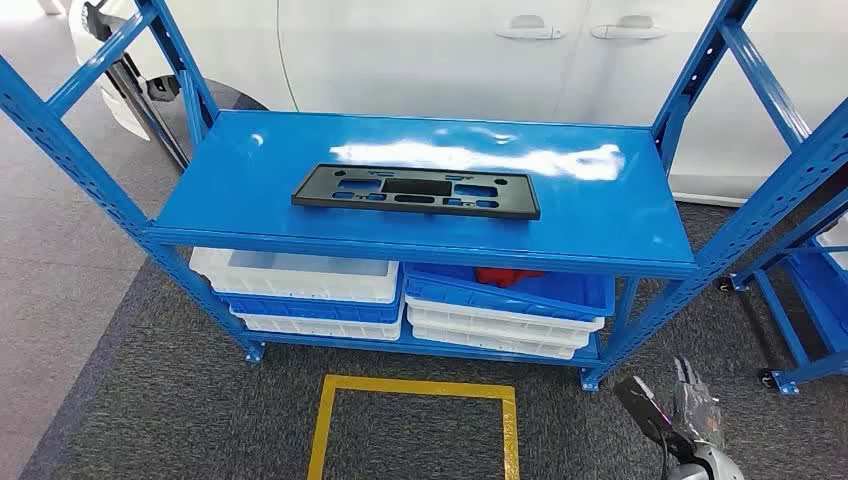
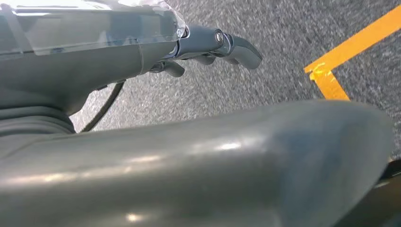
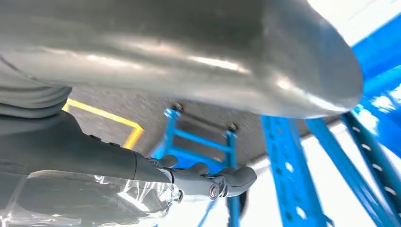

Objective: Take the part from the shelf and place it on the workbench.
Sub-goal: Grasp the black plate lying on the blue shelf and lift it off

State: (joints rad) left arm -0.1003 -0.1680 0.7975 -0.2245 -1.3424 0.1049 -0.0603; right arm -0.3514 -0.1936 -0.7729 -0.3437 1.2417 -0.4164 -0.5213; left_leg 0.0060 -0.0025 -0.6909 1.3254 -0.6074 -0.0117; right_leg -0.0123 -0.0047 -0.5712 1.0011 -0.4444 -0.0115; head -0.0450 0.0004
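Observation:
A flat black plastic part [image 1: 415,192] with several cut-outs lies near the middle of the blue shelf's top board [image 1: 250,170]. My right hand [image 1: 677,418] hangs low to the right of the shelf, well below and apart from the part. In the right wrist view that hand [image 3: 208,182] holds nothing, its fingers loosely extended beside the shelf's blue uprights. My left hand [image 2: 208,47] hangs over grey carpet with its fingers apart and nothing in them.
On the lower shelf sit stacked white bins [image 1: 300,280] and blue bins [image 1: 520,295], one holding something red [image 1: 505,275]. A yellow tape square [image 1: 415,390] marks the carpet in front. A white car [image 1: 450,50] stands behind, and another blue rack [image 1: 800,290] at the right.

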